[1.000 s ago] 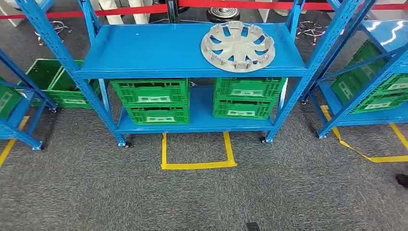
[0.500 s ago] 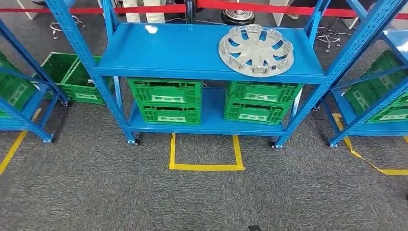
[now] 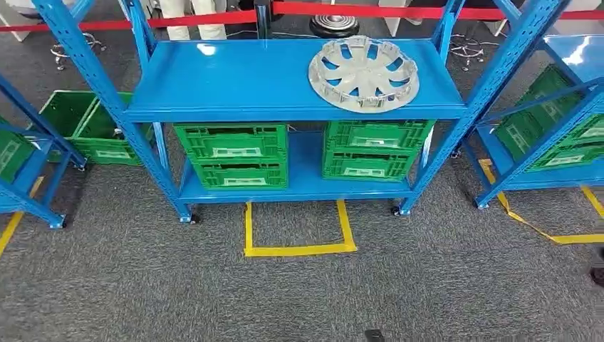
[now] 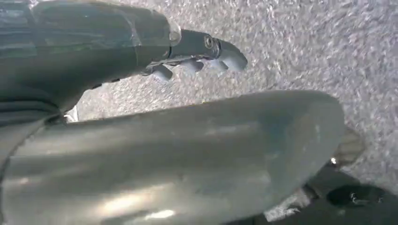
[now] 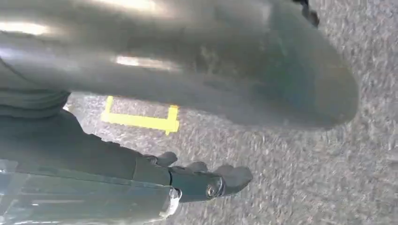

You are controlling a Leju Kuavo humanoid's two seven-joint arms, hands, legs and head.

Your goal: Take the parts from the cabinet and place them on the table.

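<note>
Glossy blue painted metal shelving rack [image 3: 235,78], light glinting off the smooth top shelf. Silver spoked plastic wheel cover [image 3: 363,73], satin sheen. Green ribbed plastic crates [image 3: 231,153], matt. Rough grey carpet floor [image 3: 299,292]; smooth yellow tape [image 3: 298,249].

Grey carpet [image 3: 299,299] covers the floor, marked with a yellow tape outline [image 3: 298,229] at lower centre. Blue shelving racks [image 3: 530,92] flank both frame edges, and a red barrier tape [image 3: 384,10] crosses the top.

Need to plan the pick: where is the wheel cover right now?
In the head view, the silver wheel cover lies flat on the right part of the blue rack's top shelf, above the right-hand stack of green crates.
</note>
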